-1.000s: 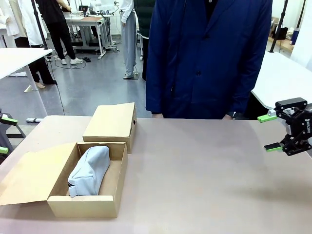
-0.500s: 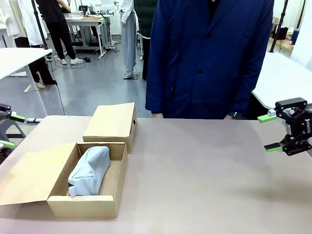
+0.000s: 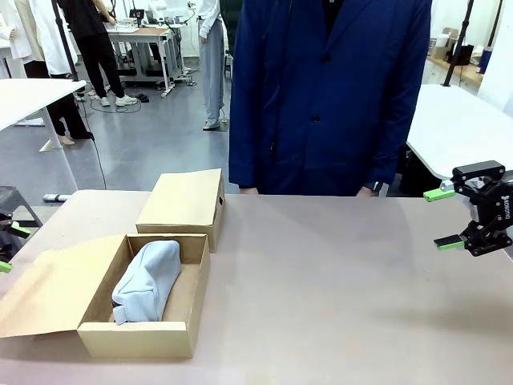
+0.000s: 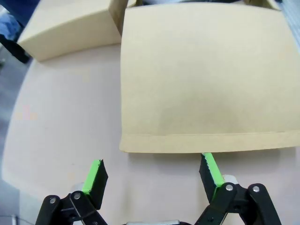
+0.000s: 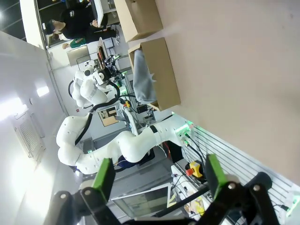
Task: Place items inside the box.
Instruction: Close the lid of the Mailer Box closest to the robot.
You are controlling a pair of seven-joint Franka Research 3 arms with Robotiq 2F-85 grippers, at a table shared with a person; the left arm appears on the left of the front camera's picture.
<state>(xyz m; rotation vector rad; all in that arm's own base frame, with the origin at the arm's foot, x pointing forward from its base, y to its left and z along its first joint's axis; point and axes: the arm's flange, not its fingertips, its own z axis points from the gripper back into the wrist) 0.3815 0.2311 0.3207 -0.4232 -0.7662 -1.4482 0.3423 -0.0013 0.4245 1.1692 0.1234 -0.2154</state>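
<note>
The wide, shallow brown cardboard box [image 3: 152,298] sits with its big flap lid [image 4: 201,75] folded flat outward, so the inside is open from above. A grey zipped fabric pouch [image 3: 147,280] lies lengthwise inside it. Behind the box stands a smaller closed cardboard box [image 3: 182,202]. The left gripper [image 4: 152,174] hovers just off the flap's edge, fingers spread and empty. Far across the table from the box, the right gripper [image 3: 449,217] hangs wide apart, holding nothing, probably waiting for the person [image 3: 329,96] to offer something.

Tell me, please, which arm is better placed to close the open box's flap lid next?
Probably the left: its open pincer hovers right at the flap lid edge, while the right pincer hangs open across the table.
</note>
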